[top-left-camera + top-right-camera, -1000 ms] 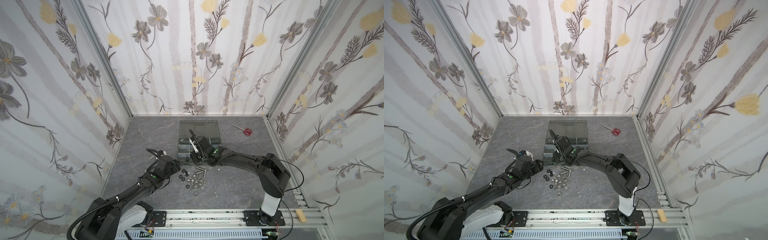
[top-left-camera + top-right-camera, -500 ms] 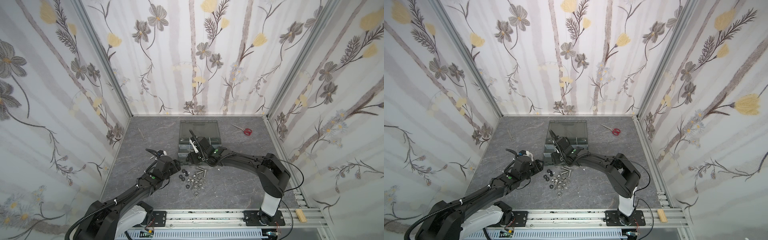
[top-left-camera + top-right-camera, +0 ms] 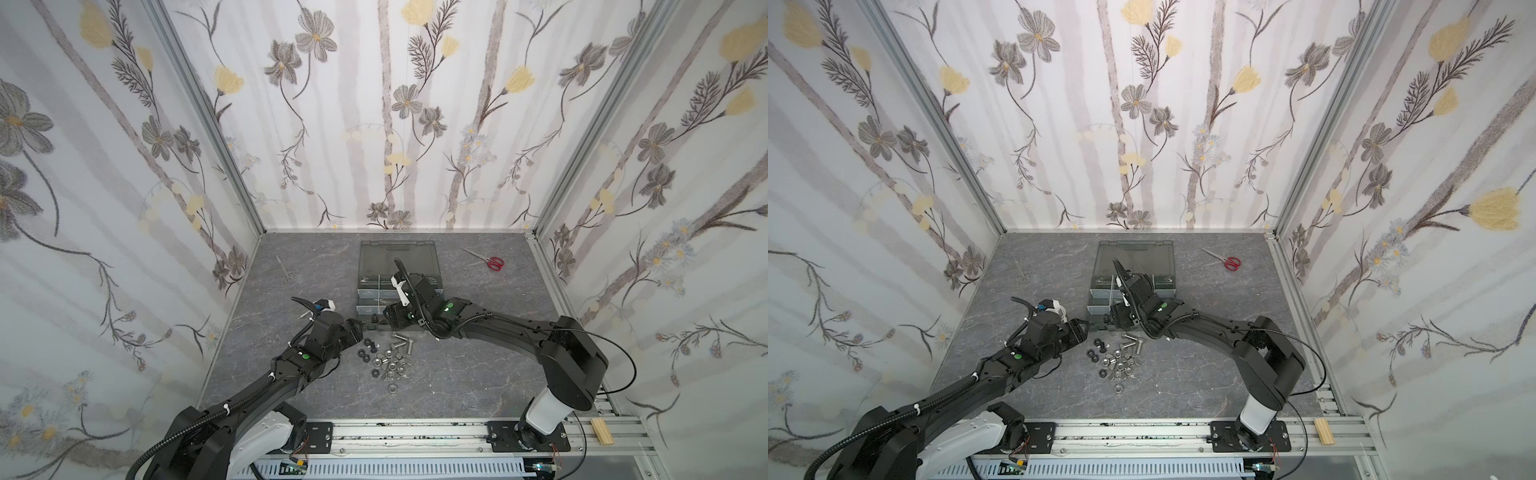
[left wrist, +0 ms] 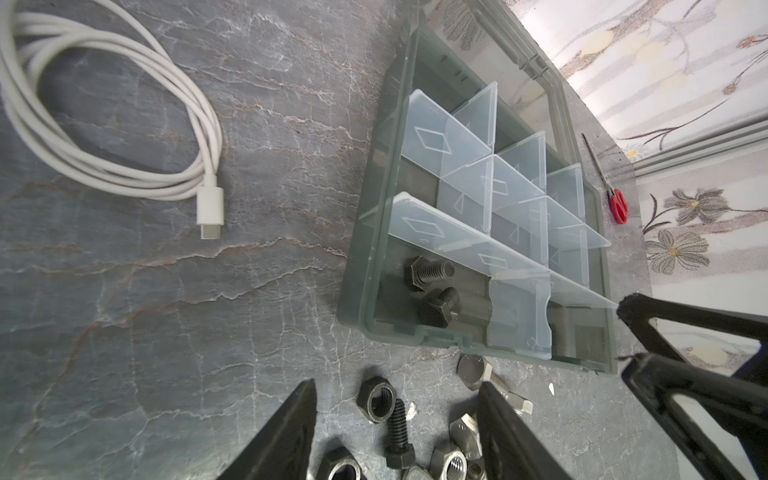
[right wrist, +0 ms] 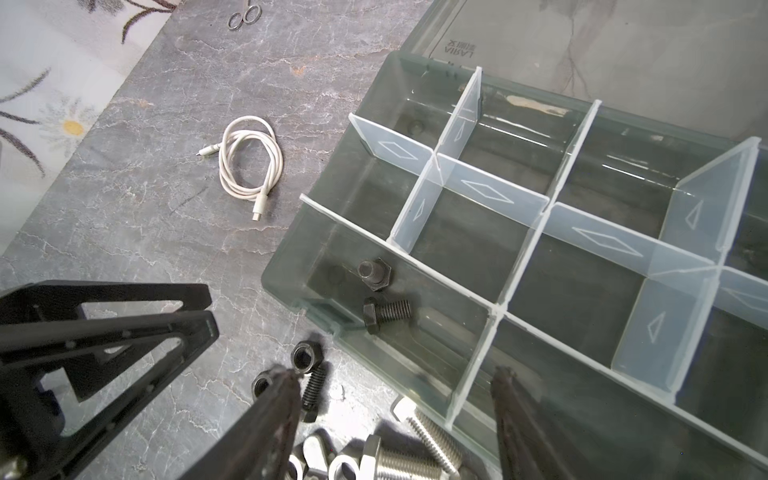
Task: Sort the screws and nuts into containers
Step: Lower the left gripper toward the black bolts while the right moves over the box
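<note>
Now, left gripper (image 4: 397, 386): hanging low with fingers (image 4: 291, 428) wide apart and holding nothing, straddling a black screw (image 4: 399, 432) and black nut (image 4: 377, 399), likely lining up a pick.
right gripper (image 5: 397, 374): spread open and empty over the case's (image 5: 286, 249) near-left corner, probably because a drop is finishing there.
screws (image 5: 384, 313): 2 black ones are lying in that corner compartment; silver ones are waiting in the pile (image 3: 390, 365).
nuts (image 3: 1119, 365): lying loose mid-worktop (image 3: 478, 386), just nearward of the containers (image 5: 486, 189).
change: right arm has shifted to the right, left arm is staying nearly where it was 1 second ago; pile is looking unaltered.
</note>
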### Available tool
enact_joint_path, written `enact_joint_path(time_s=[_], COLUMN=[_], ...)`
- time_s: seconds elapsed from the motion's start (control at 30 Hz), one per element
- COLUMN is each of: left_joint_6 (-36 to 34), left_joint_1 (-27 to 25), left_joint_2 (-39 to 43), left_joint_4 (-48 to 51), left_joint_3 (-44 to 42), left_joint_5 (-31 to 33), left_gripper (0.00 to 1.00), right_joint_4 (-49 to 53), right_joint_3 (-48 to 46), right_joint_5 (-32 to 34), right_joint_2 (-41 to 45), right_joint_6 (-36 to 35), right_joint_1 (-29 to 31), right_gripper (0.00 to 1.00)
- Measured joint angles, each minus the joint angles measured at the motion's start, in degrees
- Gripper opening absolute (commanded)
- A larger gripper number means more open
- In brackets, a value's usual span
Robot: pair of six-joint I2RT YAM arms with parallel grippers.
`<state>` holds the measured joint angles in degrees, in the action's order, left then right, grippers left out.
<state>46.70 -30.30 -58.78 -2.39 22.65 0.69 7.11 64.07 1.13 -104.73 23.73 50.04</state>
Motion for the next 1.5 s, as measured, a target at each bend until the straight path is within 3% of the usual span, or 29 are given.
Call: enact_joint_path(time_s=[0.83, 1.5], left_joint_6=[-2.73, -2.69], left_joint_1=[-0.09, -0.37], left_joint_2=[-8.09, -5.62], left_joint_4=[-0.44, -0.39], left_joint_3=[4.87, 3.91], left_joint_5=[-2.43, -5.22], left_gripper=[0.64, 0.63], right_joint_4=[0.46, 1.99], right_joint_3=[0.0, -0.11], right_joint_5=[-0.66, -0.61], right_joint_2=[1.55, 4.92], right_joint_6=[2.29, 2.32], right_joint_1=[-0.28, -0.28], right_gripper=[0.72, 0.73])
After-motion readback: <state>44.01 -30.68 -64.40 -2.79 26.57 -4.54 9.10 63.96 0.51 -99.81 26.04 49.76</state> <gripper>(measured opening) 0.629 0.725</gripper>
